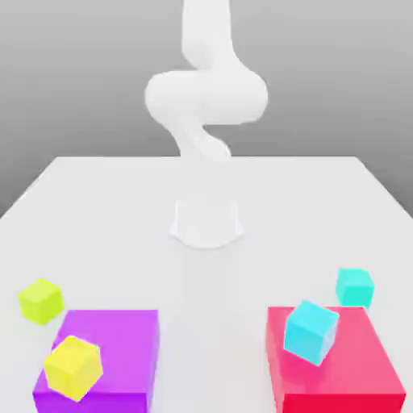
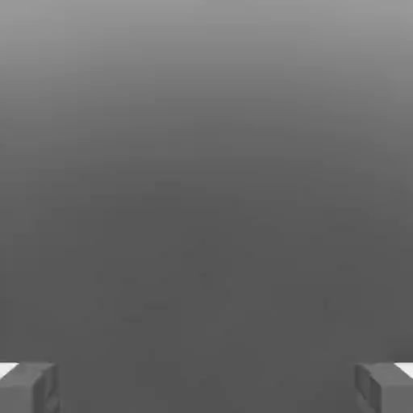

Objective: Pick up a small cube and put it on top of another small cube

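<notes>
White tabletop [image 1: 121,210], flat and matte, grey backdrop behind. White robot arm [image 1: 206,93] rising from a round white base [image 1: 206,223] at mid-table, upper links folded over the base.

Small plain lime-green cube [image 1: 41,300] resting on the table near the exterior view's left edge, just beside the far left corner of a large purple block [image 1: 121,343], apart from it. Slightly bigger pure-yellow cube [image 1: 73,368] tilted on the purple block's near left corner, overhanging its front edge.

Small plain teal cube [image 1: 354,286] on the table toward the exterior view's right, just behind the far right corner of a large red block [image 1: 355,363]. Lighter sky-blue cube [image 1: 310,331] sitting tilted on the red block's far left part.

Lime-green and teal cubes well apart, on opposite sides of the table, arm base between and farther back.

Gripper [image 2: 206,387] seen from the hand view: two grey fingertips [image 2: 28,387] at opposite edges of the frame, spread wide, nothing between them. Plain grey gradient beyond the fingers. No cube grasped or touched.
</notes>
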Tool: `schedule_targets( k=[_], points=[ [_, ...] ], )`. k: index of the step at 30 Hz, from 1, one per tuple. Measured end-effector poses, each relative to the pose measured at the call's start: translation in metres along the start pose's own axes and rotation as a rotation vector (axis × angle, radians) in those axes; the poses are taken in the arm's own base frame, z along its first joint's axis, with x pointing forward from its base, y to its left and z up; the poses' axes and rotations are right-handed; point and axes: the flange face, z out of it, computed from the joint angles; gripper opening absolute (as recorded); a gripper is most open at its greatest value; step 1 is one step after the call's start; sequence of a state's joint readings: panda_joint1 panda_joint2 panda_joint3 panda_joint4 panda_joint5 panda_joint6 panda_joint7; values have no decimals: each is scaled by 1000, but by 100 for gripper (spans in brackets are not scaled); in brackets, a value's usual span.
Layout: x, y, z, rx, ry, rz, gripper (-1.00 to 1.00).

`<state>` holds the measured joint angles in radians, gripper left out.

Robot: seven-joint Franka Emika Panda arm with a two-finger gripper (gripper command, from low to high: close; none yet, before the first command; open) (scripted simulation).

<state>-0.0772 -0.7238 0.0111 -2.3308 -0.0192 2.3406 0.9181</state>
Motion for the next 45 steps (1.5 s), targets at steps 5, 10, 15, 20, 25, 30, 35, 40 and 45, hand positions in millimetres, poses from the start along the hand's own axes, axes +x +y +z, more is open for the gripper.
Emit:
schedule_targets(
  k=[5,10,15,20,25,30,35,40,45],
  points=[
    [30,54,95,-183,24,315,0],
    [52,131,172,-345,58,629,0],
    [59,225,232,-493,100,953,0],
    [47,324,275,-630,146,1283,0],
    [19,427,296,-757,205,1642,0],
    [-17,477,327,-819,221,1810,0],
    [-36,499,356,-823,223,1815,-100],
    [-38,501,358,-821,224,1814,-100],
    [-19,479,329,-820,223,1816,-100]
  ],
)
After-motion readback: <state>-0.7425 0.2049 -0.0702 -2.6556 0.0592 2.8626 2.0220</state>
